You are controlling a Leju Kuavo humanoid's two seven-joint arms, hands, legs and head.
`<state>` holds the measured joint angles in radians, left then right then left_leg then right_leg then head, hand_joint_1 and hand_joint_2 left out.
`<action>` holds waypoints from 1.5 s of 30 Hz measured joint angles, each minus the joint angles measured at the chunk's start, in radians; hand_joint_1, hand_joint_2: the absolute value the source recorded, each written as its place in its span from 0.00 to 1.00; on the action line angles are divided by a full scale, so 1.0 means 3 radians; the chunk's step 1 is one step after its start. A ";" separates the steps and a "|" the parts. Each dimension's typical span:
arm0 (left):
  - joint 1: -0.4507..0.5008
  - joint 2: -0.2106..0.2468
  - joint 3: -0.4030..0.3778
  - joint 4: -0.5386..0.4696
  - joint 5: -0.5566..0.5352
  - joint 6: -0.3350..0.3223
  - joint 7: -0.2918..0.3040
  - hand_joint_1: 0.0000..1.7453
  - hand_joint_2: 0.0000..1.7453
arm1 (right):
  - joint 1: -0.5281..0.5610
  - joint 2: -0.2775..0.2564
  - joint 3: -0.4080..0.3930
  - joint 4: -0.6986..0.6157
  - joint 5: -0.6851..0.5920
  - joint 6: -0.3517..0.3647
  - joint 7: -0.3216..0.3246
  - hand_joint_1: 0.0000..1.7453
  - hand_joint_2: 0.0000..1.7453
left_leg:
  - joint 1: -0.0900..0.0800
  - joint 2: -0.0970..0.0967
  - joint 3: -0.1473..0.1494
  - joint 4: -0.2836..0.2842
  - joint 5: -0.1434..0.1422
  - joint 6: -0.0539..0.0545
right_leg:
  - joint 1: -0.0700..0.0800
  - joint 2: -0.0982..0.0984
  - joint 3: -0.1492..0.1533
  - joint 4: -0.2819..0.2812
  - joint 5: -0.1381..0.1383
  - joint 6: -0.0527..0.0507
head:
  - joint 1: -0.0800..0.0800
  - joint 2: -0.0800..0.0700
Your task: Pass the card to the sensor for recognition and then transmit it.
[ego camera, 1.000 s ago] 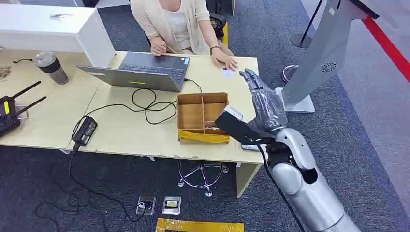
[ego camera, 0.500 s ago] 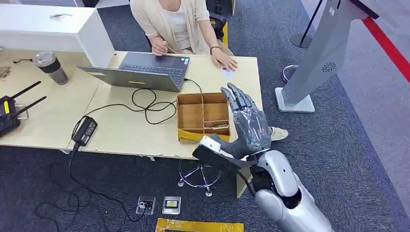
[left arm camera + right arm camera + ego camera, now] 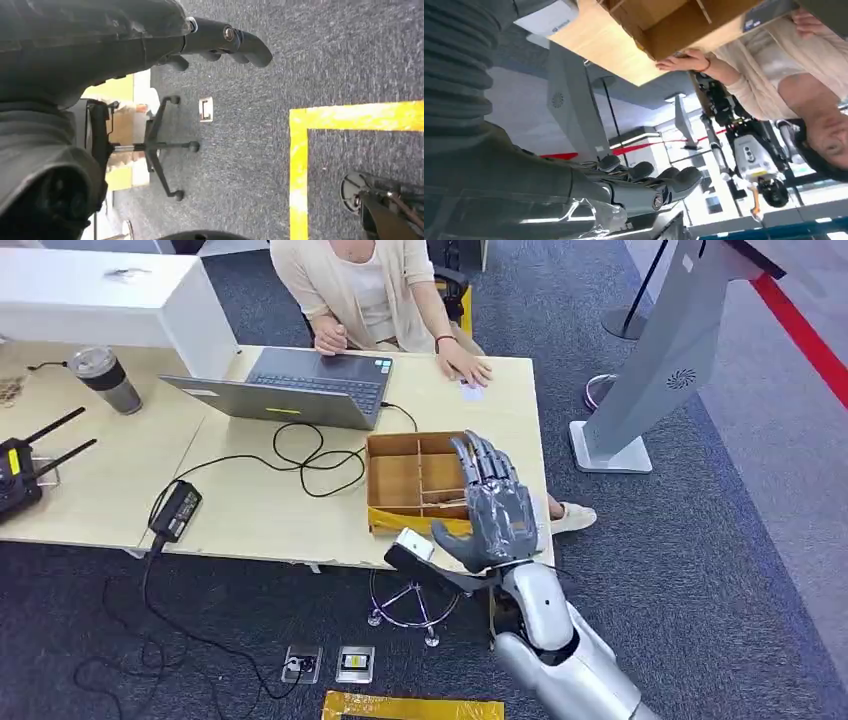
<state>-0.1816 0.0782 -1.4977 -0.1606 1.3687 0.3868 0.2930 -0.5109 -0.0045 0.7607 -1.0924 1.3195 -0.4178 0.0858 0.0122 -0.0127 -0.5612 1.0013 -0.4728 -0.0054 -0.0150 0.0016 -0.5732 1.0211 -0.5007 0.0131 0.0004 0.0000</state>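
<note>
So the right robot hand [image 3: 492, 502] is up over the near right corner of the counter [image 3: 260, 510], fingers stretched out flat and spread apart, released, nothing in it. The fingertips reach over the right side of the cardboard divider box [image 3: 410, 478], and the thumb sticks out toward the left, just above the box's yellow front edge. In the right wrist view the same robot hand [image 3: 644, 187] has its fingers straight and loosely side by side, with the top of the counter and the box above it.

The left robot hand [image 3: 225, 42] hangs low over the grey carpet next to a yellow floor line [image 3: 300, 165]; fingers look gently curled with nothing in them, but I can't tell for sure how closed it is.

The card [image 3: 470, 392] is a small white thing lying on the far right of the counter, right by the person's hand [image 3: 466, 366], well away from the robot hand.

Compared to half a second ago, the right arm has pulled back and to the left, and a second ago it was way further out, fingertips near the card. Card and person haven't budged.
</note>
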 joint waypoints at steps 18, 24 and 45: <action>0.0001 0.0143 0.0001 0.0000 -0.0025 -0.0595 -0.0303 0.00 0.00 | -0.0335 0.0437 0.0046 0.1352 0.0131 -0.0077 0.0193 0.00 1.00 | 0.0004 0.0000 0.0001 0.0000 0.0000 0.0000 | 0.0005 0.0001 0.0000 0.0000 0.0000 0.0000 | 0.0000 0.0000; 0.0003 0.0253 0.0001 0.0003 -0.0037 -0.0660 -0.0355 0.00 0.00 | -0.0362 0.0483 0.0046 0.1554 0.0123 -0.0066 0.0224 0.00 1.00 | 0.0005 0.0000 0.0000 0.0000 0.0000 -0.0001 | 0.0006 0.0001 0.0000 0.0000 0.0000 0.0000 | 0.0000 0.0000; 0.0008 0.0411 0.0000 0.0004 -0.0170 -0.0909 -0.0593 0.00 0.00 | -0.0452 0.0498 -0.0056 0.1913 0.0175 -0.0035 0.0351 0.00 1.00 | 0.0005 0.0001 0.0000 0.0001 0.0000 -0.0001 | 0.0006 0.0001 0.0000 0.0000 0.0000 0.0000 | 0.0001 0.0000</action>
<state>-0.1792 0.2014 -1.4977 -0.1595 1.3176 0.1141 0.1152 -0.6465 0.1450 0.7439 -0.5184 1.3722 -0.4284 0.1911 0.0137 -0.0124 -0.5612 1.0017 -0.4726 -0.0056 -0.0131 0.0019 -0.5732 1.0212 -0.5008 0.0131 0.0008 0.0000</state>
